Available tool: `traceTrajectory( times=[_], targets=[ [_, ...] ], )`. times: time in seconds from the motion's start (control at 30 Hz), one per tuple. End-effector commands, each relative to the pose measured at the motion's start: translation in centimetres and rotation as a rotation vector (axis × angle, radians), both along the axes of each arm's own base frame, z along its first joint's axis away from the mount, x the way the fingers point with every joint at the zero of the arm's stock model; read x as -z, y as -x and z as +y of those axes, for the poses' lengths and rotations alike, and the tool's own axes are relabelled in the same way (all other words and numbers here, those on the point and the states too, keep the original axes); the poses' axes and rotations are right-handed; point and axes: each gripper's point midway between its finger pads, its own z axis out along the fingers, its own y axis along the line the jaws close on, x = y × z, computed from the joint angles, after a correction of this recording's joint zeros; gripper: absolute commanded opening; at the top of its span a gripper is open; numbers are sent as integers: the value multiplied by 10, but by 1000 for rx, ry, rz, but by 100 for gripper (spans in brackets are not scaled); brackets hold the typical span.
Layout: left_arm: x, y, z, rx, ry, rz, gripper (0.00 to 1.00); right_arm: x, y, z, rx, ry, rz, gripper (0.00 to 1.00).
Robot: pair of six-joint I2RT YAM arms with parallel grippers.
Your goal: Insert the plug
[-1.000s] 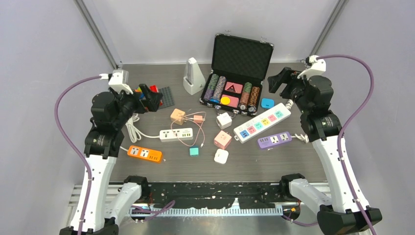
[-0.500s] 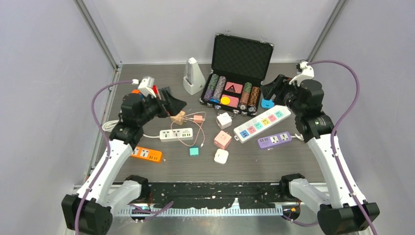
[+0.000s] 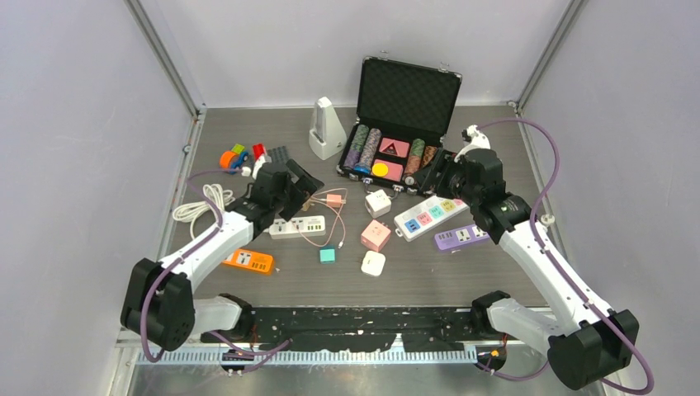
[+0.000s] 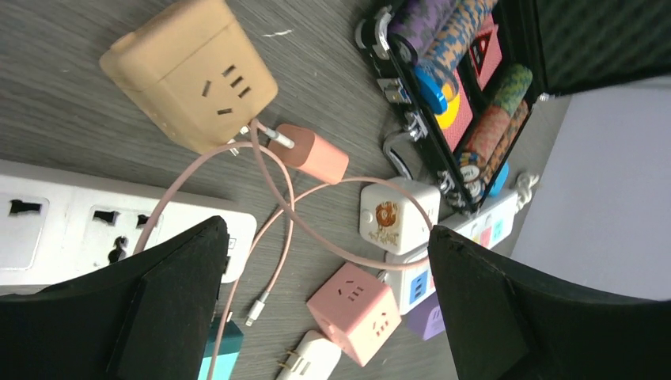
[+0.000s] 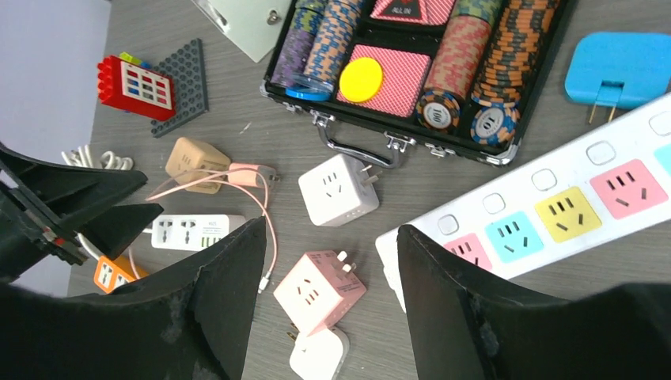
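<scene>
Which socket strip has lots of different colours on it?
The long white strip: its sockets are pink, blue, yellow and green. The purple strip, orange strip and short white strip lack coloured sockets.

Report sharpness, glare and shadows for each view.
Top view: even light, soft shadows, table sharp, no glare. Left wrist view: tan cube crisp, left fingers dark and featureless. Right wrist view: chips crisp, right fingers black, almost no surface detail.
</scene>
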Motion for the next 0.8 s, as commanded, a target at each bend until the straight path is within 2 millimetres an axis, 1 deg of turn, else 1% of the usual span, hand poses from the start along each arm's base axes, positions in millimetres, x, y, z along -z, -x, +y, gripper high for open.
traceTrajectory(
  times=[0.0, 0.1, 0.23, 0.3, 0.37, 0.43, 0.47, 0.5, 0.53, 0.57, 0.6, 0.63, 0.7, 0.73, 0.77],
  targets=[
    [-24, -19, 6, -195, 97, -6, 95, -14, -7, -3, 49, -32, -64, 66],
    [-22, -21, 5, -228, 119, 27, 94, -15, -9, -6, 65, -22, -70, 67],
    [-16, -24, -3, -250, 166, 71, 92, -14, -10, -8, 73, -13, -73, 66],
    [-14, -26, -12, -235, 206, 93, 88, -14, -10, -8, 73, -11, -74, 66],
    [-10, -28, -22, -217, 242, 123, 81, -14, -10, -9, 76, -11, -73, 66],
    [-6, -31, -27, -212, 259, 138, 73, -15, -10, -9, 76, -10, -77, 66],
    [-4, -33, -29, -214, 263, 143, 69, -16, -10, -9, 76, -11, -79, 66],
    [-1, -35, -29, -219, 263, 144, 62, -17, -10, -9, 74, -11, -81, 66],
    [1, -36, -29, -223, 262, 146, 54, -18, -10, -9, 74, -9, -83, 66],
    [3, -38, -29, -227, 260, 145, 48, -19, -10, -9, 73, -10, -84, 66],
    [4, -39, -28, -229, 256, 141, 36, -20, -9, -9, 72, -8, -86, 66],
    [4, -40, -28, -228, 249, 132, 29, -20, -9, -10, 72, -8, -87, 67],
    [-2, -45, -30, -212, 237, 92, 6, -20, -7, -11, 74, -4, -88, 66],
    [-8, -49, -35, -168, 234, 60, 0, -20, -7, -11, 74, -3, -88, 66],
    [-16, -52, -43, -110, 231, 33, 0, -20, -6, -11, 71, -4, -91, 66]
  ],
)
